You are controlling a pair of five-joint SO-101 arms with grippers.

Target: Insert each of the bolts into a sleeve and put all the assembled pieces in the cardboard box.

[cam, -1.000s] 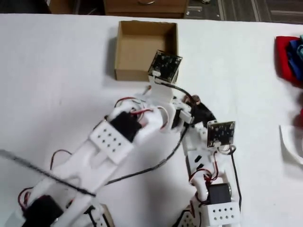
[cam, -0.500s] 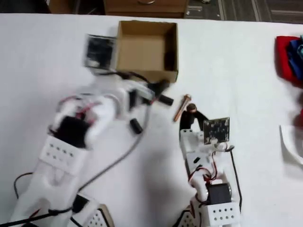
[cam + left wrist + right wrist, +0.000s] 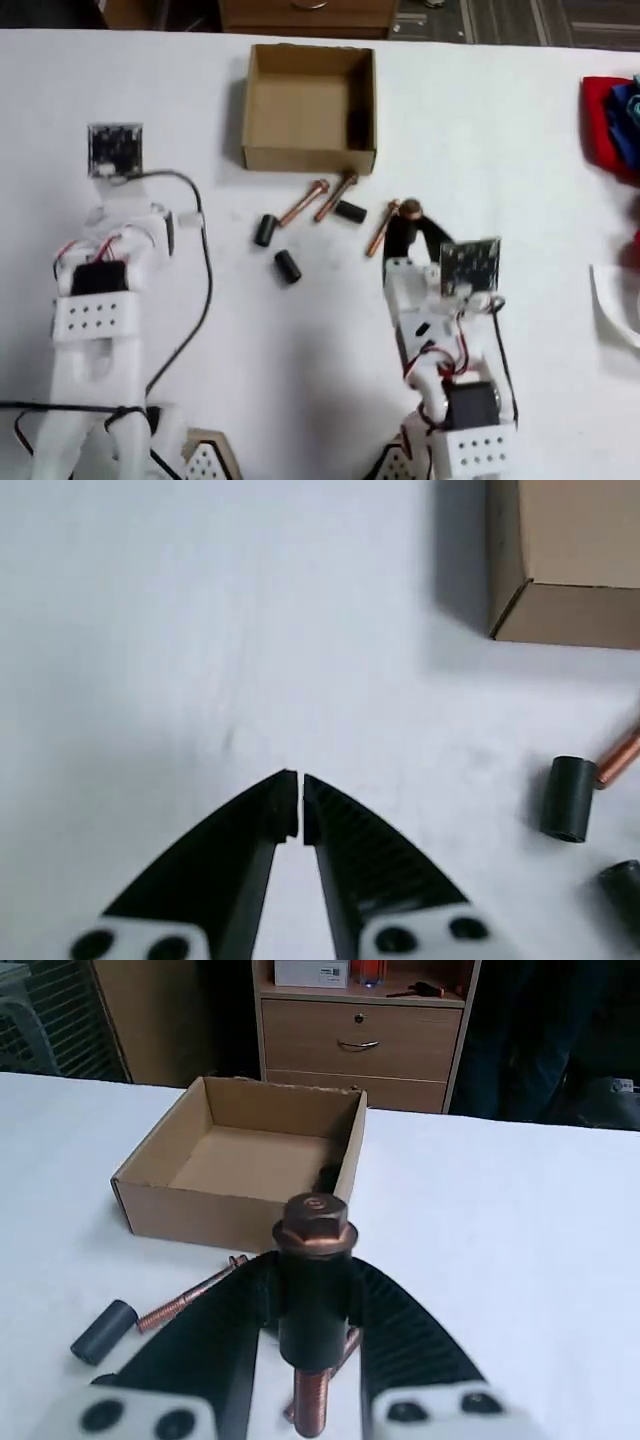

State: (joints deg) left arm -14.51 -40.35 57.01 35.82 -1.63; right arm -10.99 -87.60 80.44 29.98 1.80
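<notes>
White table (image 3: 520,150): work surface.
Cardboard box (image 3: 308,158): open-topped, at the far side, between the two arms.
Left gripper (image 3: 299,795): jaws pressed together on nothing, low over bare table off to the box's side.
Right gripper (image 3: 315,1295): pinches a black sleeve (image 3: 314,1322) held upright. A copper bolt (image 3: 315,1222) runs through the sleeve, hex head on top, thread showing below.
Loose bolts (image 3: 303,203) (image 3: 336,196) (image 3: 381,230): three, lying just before the box.
Loose sleeves (image 3: 265,230) (image 3: 288,266) (image 3: 350,211): three, lying among them.

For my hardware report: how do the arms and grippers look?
Left arm and right arm are white plastic with black motors, red and black wires, a square board at each wrist. Left gripper and right gripper have black tapered fingers.
</notes>
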